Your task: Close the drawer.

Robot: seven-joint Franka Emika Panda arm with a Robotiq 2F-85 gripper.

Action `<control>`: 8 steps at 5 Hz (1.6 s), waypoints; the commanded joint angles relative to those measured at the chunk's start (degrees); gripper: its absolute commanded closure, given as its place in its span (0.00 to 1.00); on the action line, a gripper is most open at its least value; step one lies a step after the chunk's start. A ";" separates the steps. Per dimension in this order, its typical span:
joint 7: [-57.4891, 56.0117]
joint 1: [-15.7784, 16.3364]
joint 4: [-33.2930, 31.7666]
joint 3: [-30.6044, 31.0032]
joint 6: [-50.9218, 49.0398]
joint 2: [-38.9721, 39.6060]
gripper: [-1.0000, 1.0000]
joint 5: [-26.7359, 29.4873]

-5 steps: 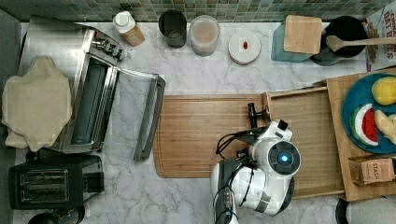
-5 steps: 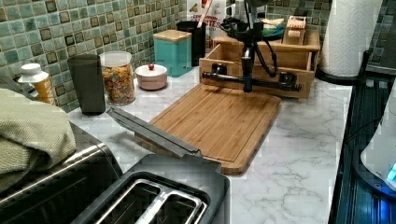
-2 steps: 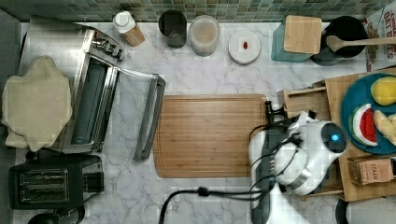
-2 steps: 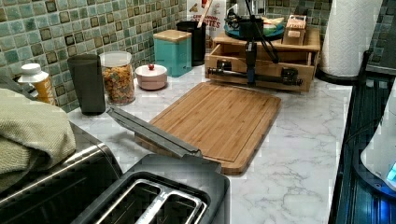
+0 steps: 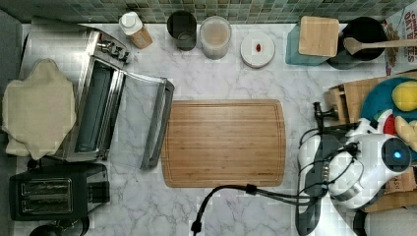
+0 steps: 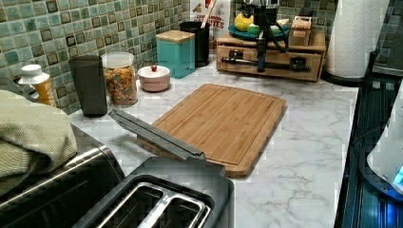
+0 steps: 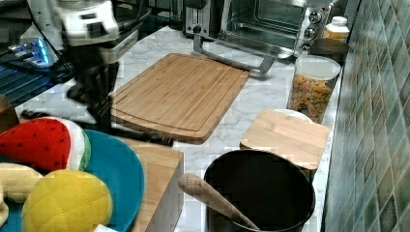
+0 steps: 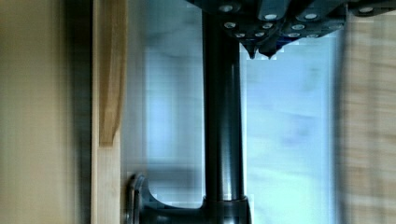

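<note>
On the marble countertop [image 5: 226, 78], cutting board [image 5: 223, 142] at centre of top view, toaster oven [image 5: 98, 110] at 9 o'clock. Drawer [image 6: 271, 58] pushed almost flush into wooden box at 1 o'clock of left view, w/ blue plate [image 6: 247, 32] on top. Hand [image 6: 260, 59] at the drawer's dark bar handle [image 8: 223, 121]; finger gap: cannot tell.

The white arm reaches in low from the top view's right, wrist bent down, its dark gripper [image 6: 261, 53] pointing downward.
</note>
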 commanded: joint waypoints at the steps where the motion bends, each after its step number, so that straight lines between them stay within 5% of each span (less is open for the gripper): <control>1: 11.74 1.28 2.51 -8.27 20.06 -1.19 1.00 -13.67; 2: 12.96 0.64 1.18 -7.41 14.01 -5.44 1.00 -13.64; 8: 13.10 0.14 1.19 -6.90 13.98 -5.48 1.00 -13.84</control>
